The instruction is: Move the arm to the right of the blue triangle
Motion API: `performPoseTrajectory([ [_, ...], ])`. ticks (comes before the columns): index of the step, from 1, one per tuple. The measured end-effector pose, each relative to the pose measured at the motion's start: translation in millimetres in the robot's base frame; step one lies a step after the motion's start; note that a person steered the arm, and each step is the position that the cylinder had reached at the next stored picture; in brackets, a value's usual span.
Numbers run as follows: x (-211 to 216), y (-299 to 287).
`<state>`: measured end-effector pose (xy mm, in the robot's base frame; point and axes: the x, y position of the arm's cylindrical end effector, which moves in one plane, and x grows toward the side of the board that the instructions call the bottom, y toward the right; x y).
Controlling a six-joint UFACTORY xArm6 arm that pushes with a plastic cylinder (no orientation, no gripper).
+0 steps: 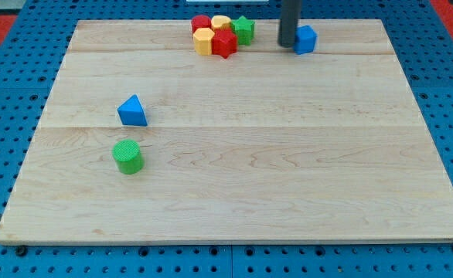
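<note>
The blue triangle (132, 111) lies on the wooden board (234, 185) at the view's left, about mid-height. My rod comes down from the view's top, and my tip (287, 44) rests near the board's top edge, far to the right of and above the triangle. The tip sits just left of a blue cube-like block (306, 38), touching or nearly touching it.
A green cylinder (127, 157) stands just below the blue triangle. A cluster at the top holds a red cylinder (202, 24), two yellow blocks (203, 42) (221, 22), a red star (224, 43) and a green star (243, 29). Blue pegboard (2, 93) surrounds the board.
</note>
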<state>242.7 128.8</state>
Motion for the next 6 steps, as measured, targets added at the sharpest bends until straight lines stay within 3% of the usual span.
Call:
performPoseTrajectory([
  [1, -3, 27],
  [2, 87, 21],
  [3, 146, -11],
  [5, 174, -93],
  [6, 174, -98],
])
